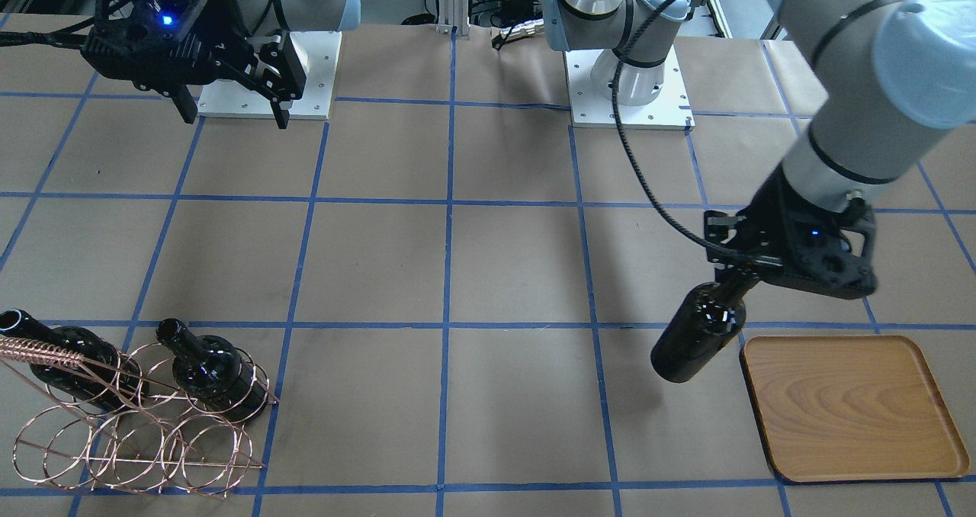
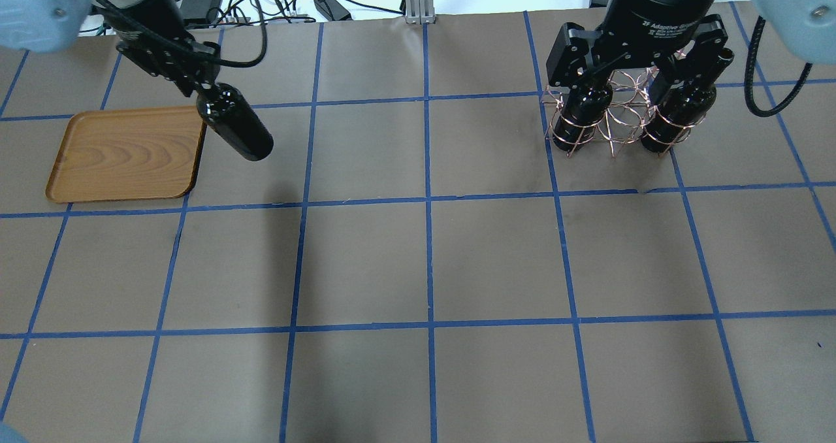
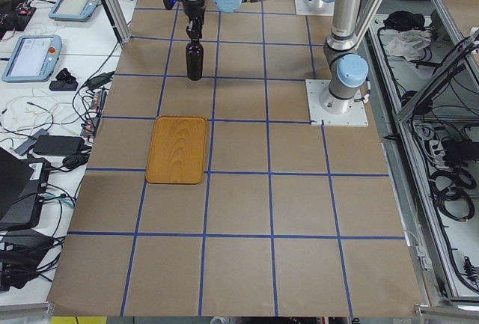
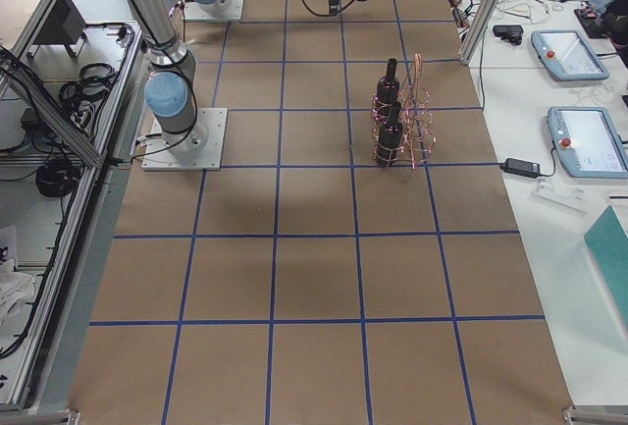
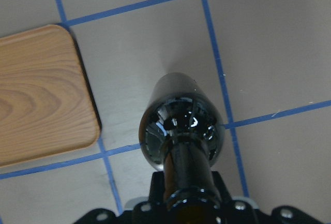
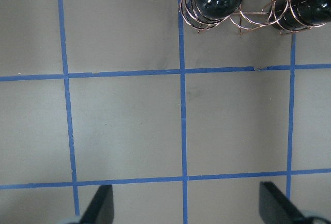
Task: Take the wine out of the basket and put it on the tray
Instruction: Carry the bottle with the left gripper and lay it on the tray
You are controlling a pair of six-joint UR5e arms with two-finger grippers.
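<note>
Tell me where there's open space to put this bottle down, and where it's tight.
The tray is bare all over, right beside the held bottle. The table between tray and basket is open too. Only the basket is crowded, with two bottles in its rings.

The wine (image 1: 695, 340) is glossy black glass that mirrors the lights, the basket (image 1: 141, 425) is thin, shiny copper-coloured wire, the tray (image 1: 850, 406) is smooth honey-brown wood grain with a dark rim, and the worktop (image 1: 381, 265) is matt brown paper crossed by blue tape (image 1: 448, 273).
</note>
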